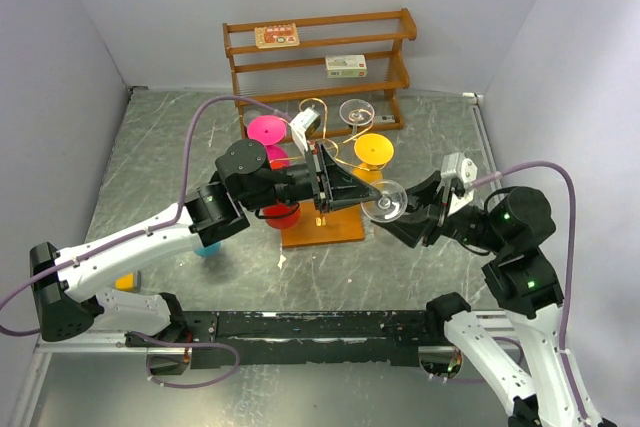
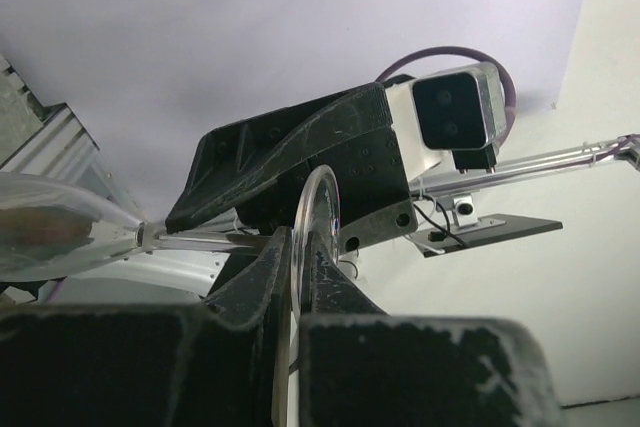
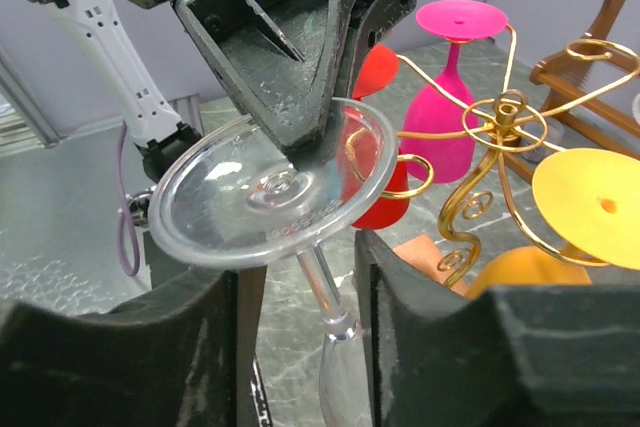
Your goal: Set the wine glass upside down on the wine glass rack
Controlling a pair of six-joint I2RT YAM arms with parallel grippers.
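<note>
**A:** Two grippers meet at one clear wine glass point(image 1: 384, 200), at about four o'clock from the post of the wine glass rack point(image 1: 335, 228) in the top view.

**B:** Which one has it?

**A:** The left gripper point(image 1: 366, 189). Its jaws are clenched on the rim of the glass's foot. In the right wrist view, the black tips pinch that disc from twelve o'clock.

**B:** And the right gripper point(image 1: 402, 217)?

**A:** Released. In its own camera the fingers point(image 3: 190, 327) stand apart with the stem running between them. I cannot tell whether a pad brushes the stem.

**B:** How is the glass held?

**A:** It is up off the table point(image 1: 150, 167) and upside down, with the foot uppermost and the bowl below. It is not yet hung on the rack.

**B:** What is on the rack?

**A:** Counting around the post, there is a pink glass point(image 1: 265, 130) at ten o'clock, a yellow glass point(image 1: 373, 150) at three, a red glass point(image 1: 282, 215) at seven and a second clear glass point(image 1: 356, 110) at one. The pink and yellow ones plainly have their feet uppermost.

**B:** Anything beyond it?

**A:** A wooden shelf point(image 1: 320, 57) stands at twelve o'clock against the back wall, with two small boxes on it.
</note>
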